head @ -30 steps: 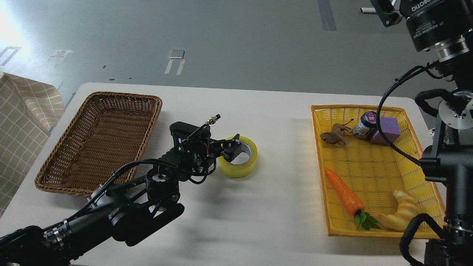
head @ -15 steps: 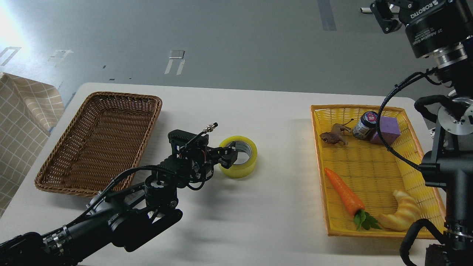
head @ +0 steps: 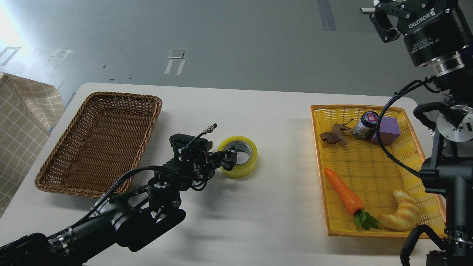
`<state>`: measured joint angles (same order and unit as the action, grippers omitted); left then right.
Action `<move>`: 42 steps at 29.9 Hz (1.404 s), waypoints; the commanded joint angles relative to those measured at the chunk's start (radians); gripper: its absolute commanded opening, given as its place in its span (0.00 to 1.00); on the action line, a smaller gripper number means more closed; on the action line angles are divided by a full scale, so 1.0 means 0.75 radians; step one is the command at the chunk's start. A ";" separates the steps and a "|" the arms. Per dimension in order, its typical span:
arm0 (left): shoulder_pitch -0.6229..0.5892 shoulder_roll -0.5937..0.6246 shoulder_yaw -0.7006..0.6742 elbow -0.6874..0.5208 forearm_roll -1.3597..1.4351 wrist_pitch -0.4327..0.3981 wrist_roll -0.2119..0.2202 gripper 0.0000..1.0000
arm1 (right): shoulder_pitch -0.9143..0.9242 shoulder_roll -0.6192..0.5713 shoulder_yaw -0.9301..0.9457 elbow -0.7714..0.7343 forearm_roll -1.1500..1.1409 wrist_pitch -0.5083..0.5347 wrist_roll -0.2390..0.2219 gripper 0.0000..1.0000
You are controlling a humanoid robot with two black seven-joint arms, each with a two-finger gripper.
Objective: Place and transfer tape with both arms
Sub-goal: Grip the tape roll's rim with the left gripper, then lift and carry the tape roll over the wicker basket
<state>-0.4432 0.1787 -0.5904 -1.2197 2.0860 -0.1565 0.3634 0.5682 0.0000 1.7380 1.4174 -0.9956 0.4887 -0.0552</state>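
While the tape [head: 239,156] lies flat on the table, the left claw [head: 226,159] grips its near-left wall.

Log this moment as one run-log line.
left gripper: at tape near rim, grasp unclear | right gripper: raised, open | tape: on table

Both arms are showing matte black housings. The left arm [head: 122,221] is carrying a knurled silver ring near the frame edge, looped black cables, and a silver connector plug above its gripper [head: 226,159]. The right arm [head: 449,162] is displaying a silver joint disc, a curving black cable, and white lettering on its gripper [head: 388,18] body, partly reading "ROBOTIQ".
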 commanded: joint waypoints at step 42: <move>-0.479 0.314 -0.021 -0.122 -0.255 -0.399 -0.010 0.00 | -0.052 0.000 0.002 -0.004 0.000 0.000 0.010 1.00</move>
<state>-0.7529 0.3751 -0.6053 -1.3058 1.8998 -0.4189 0.3588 0.5299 0.0000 1.7394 1.4160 -0.9955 0.4887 -0.0486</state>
